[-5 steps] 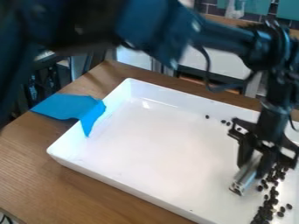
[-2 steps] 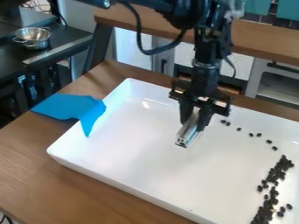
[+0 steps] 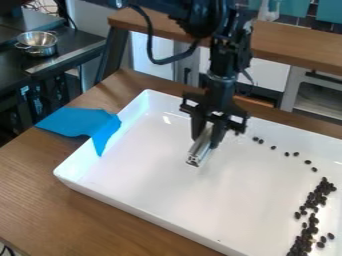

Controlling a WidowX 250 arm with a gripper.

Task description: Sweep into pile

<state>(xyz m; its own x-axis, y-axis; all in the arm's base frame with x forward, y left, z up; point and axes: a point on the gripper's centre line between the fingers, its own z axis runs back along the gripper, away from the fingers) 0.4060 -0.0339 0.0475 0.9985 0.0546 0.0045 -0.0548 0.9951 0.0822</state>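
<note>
While dark beans [image 3: 323,187] crowd the white tray [image 3: 140,175] at view's right | my claw [image 3: 205,139] hangs over it, pinching a silvery bar [image 3: 199,150] (shiny thing)

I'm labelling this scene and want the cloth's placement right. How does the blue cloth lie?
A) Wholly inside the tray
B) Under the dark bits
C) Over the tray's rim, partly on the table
C: the blue cloth crosses the tray's rim, with part on the wooden table.

The black arm [image 3: 194,15] enters across the far edge. Its wrist [image 3: 220,80] hangs nearly upright; below, the tool [image 3: 203,140] points down, tilted slightly left, its fingers [image 3: 197,125] closed in a grip.
</note>
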